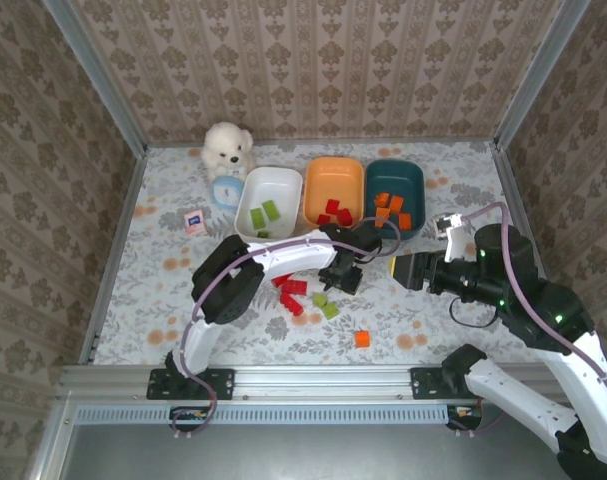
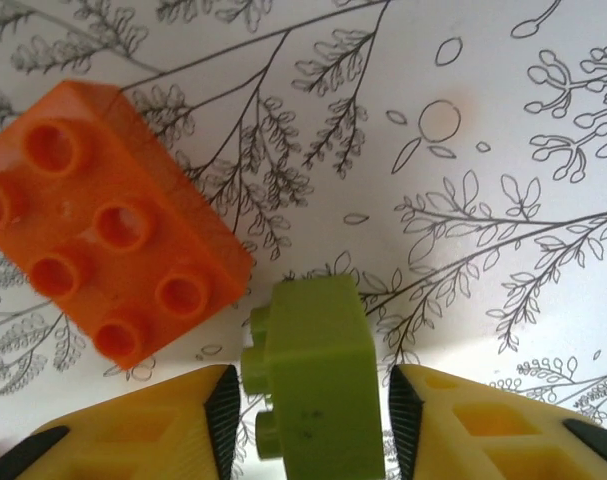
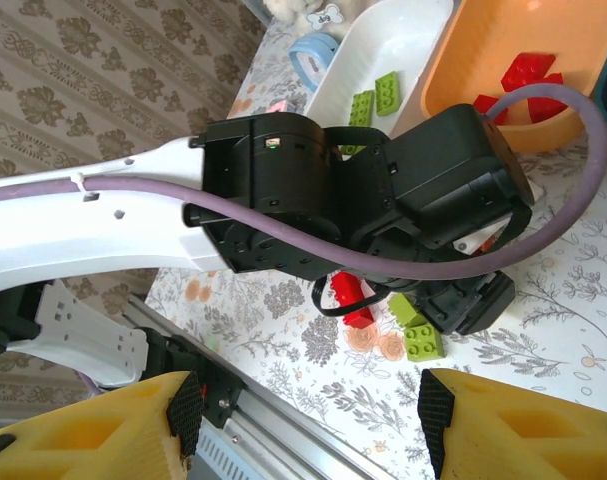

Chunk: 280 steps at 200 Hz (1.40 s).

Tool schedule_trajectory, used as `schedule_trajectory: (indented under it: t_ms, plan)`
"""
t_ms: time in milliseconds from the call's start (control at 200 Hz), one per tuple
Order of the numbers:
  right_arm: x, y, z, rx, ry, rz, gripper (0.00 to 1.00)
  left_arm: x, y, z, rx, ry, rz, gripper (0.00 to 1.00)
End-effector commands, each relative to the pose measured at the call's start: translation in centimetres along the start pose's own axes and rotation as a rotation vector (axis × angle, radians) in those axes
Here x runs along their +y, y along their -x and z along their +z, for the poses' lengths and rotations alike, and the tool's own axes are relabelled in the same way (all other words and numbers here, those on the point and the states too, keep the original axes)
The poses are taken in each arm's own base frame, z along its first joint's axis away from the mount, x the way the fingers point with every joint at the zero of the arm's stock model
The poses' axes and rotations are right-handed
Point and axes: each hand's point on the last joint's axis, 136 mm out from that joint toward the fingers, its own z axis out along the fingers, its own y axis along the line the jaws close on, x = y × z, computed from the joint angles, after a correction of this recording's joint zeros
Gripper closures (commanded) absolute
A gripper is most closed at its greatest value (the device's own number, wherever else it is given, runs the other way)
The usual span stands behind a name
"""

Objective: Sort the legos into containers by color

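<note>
Left wrist: left gripper (image 2: pixel 313 405) straddles green lego (image 2: pixel 318 375), grip unclear; orange lego (image 2: pixel 108 225) adjacent.

light: bright, even | shadows: soft | glare: washed-out patch, left wrist view | blur: perhaps slight at close range

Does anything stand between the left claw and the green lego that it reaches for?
Nothing visible does. The green lego sits between the fingers of the left claw. An orange lego lies close beside it, to the left in the wrist view, outside the fingers.
</note>
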Motion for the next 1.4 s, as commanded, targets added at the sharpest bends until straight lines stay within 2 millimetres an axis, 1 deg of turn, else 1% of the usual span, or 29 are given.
schedule_trajectory:
  t_ms: [0,60,145,220,280,335,385,460,540,585,645,710,755,825,940,1005,1110,1145,1230,1395]
  plan:
    - [1.0,0.7,-0.3,-0.014,0.032,0.003,0.38,0.1,0.5,0.0,-0.001,0.018,-0.003,0.58]
    - [1.0,0.7,-0.1,-0.011,0.034,0.004,0.38,0.0,0.7,0.1,-0.005,0.019,0.002,0.62]
    - [0.9,0.8,0.0,-0.009,0.031,0.006,0.38,0.1,0.8,0.1,-0.003,0.02,0.002,0.72]
    - [0.9,0.8,0.1,-0.008,0.031,0.005,0.38,0.4,0.9,-0.4,-0.012,0.022,-0.001,0.77]
    - [1.0,0.8,0.1,-0.007,0.033,0.001,0.38,0.5,1.2,-1.7,-0.043,0.022,-0.009,0.78]
    - [1.1,0.9,0.1,-0.007,0.036,-0.003,0.38,0.7,1.6,-3.6,-0.089,0.015,-0.028,0.81]
    - [1.2,1.0,0.1,-0.008,0.039,-0.006,0.38,1.2,2.0,-5.8,-0.133,0.004,-0.053,0.81]
    - [1.5,1.2,0.2,-0.012,0.054,-0.011,0.38,2.6,2.4,-8.9,-0.182,-0.01,-0.109,0.82]
    - [1.9,1.5,0.6,-0.01,0.075,-0.012,0.38,4.9,3.0,-12.0,-0.235,-0.029,-0.181,0.82]
    - [2.1,1.6,1.0,-0.005,0.086,-0.011,0.37,6.5,3.2,-13.4,-0.261,-0.033,-0.22,0.82]
    - [2.2,1.6,1.6,0.005,0.093,-0.011,0.38,9.1,3.6,-14.7,-0.276,-0.038,-0.28,0.82]
    - [2.1,1.5,2.5,0.022,0.1,-0.01,0.38,11.9,4.0,-15.3,-0.284,-0.03,-0.325,0.82]
    - [1.9,1.3,3.1,0.039,0.1,-0.006,0.38,13.7,4.3,-15.1,-0.276,-0.023,-0.347,0.82]
    - [1.6,0.8,4.3,0.082,0.099,-0.001,0.37,16.2,4.9,-14.1,-0.253,-0.007,-0.371,0.82]
    - [1.3,0.4,5.8,0.127,0.097,0.005,0.37,19.6,6.2,-11.3,-0.208,0.023,-0.405,0.82]
    - [1.1,0.3,6.4,0.139,0.093,0.005,0.37,20.8,7.0,-9.7,-0.179,0.028,-0.423,0.82]
    - [0.8,0.2,7.1,0.163,0.08,0.006,0.37,21.9,8.3,-7.5,-0.145,0.039,-0.43,0.82]
    - [0.7,0.1,7.3,0.167,0.074,0.007,0.37,22.2,8.5,-6.7,-0.13,0.045,-0.432,0.82]
    - [0.3,0.0,7.7,0.172,0.066,0.013,0.37,22.8,8.8,-5.6,-0.106,0.054,-0.444,0.82]
    - [0.0,-0.1,8.3,0.174,0.056,0.021,0.36,22.5,9.1,-3.8,-0.066,0.04,-0.439,0.81]
